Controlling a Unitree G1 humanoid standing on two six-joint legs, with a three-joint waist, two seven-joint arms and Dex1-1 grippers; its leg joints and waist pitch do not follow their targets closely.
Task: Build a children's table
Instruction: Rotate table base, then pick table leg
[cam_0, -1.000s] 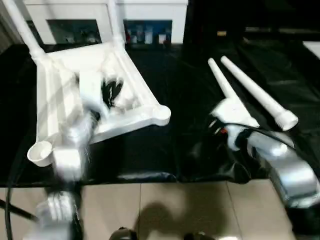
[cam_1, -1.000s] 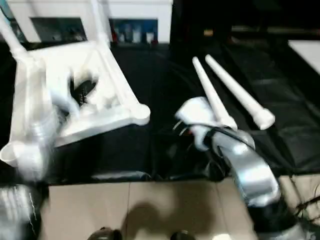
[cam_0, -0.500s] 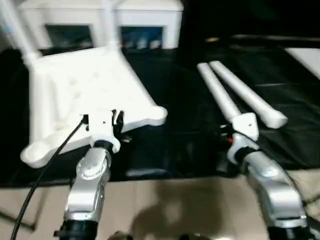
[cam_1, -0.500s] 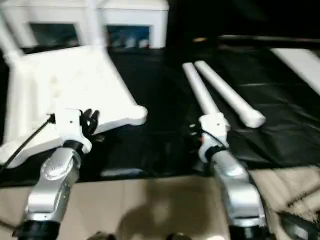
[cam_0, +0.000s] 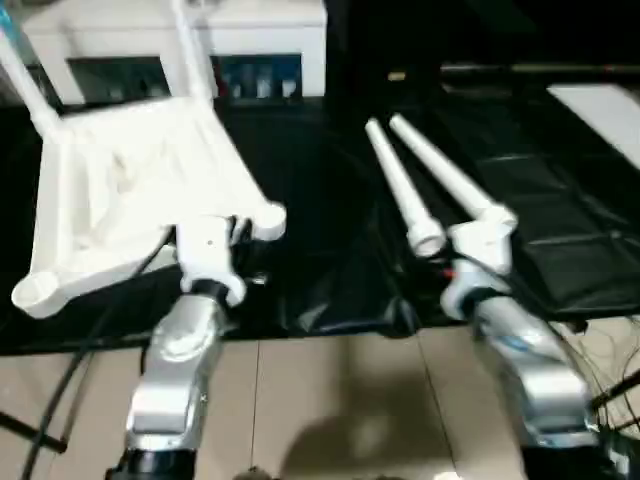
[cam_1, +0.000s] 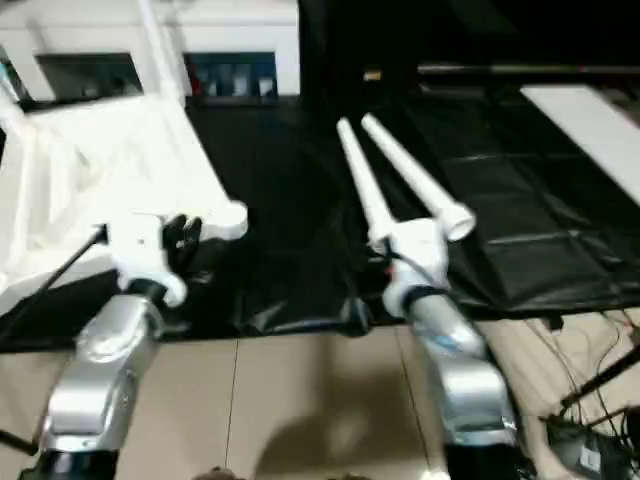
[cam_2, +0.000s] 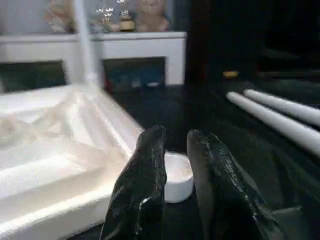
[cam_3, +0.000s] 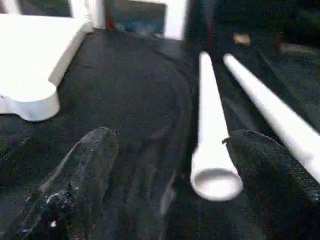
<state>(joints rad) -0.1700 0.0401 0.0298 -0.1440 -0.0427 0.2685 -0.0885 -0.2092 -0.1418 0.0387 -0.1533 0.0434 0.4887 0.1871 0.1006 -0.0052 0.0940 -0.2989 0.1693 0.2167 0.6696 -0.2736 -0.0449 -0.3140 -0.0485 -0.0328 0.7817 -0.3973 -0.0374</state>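
Work surface: black sheet, creased, laid over a raised table above the tan tile floor. On it — inverted white table top ahead of the left gripper, two loose white legs side by side ahead of the right gripper.

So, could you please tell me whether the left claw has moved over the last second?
Yes. The left claw has drawn back from over the ribbed underside of the tabletop to its near edge, beside the corner socket.
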